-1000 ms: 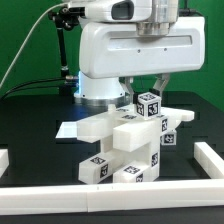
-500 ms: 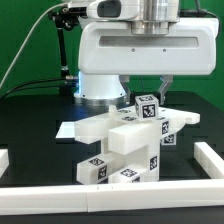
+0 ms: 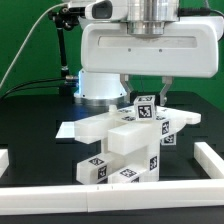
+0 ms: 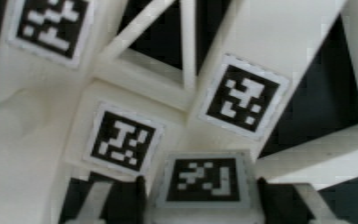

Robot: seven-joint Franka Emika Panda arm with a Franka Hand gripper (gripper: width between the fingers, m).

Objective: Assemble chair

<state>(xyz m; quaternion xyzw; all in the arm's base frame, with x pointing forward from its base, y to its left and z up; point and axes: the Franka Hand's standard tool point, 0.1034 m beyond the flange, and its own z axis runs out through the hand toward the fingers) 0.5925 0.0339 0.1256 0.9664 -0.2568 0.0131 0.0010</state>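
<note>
Entry, remote station, one arm.

1. Chair [image 3: 125,145]: partly built, a stack of matte white blocky parts. I logged it at the lower centre of the exterior frame, standing on the black bench [image 3: 30,110]. Several square black-and-white tags faced the camera.
2. Tagged block [image 3: 148,106]: the topmost part of that stack, just above the frame's centre, with its tag turned toward the lens.
3. Hand [image 3: 148,97]: it hung straight down over the stack from the arm [image 3: 140,45], whose glossy white body filled the upper frame. I read it as clamped on the tagged block, with one dark finger [image 3: 131,94] on each side.
4. Wrist view: the same block [image 4: 202,180] sat between the dark fingers [image 4: 105,195], which appeared to touch its sides. White chair panels carrying three more tags lay beyond it.
5. Flat white piece [image 3: 68,130]: it lay on the bench at the stack's left in the exterior frame. I could not tell whether it belonged to the chair.
6. Rail [image 3: 205,160]: low and white, along the lower and right edges of the exterior frame.
</note>
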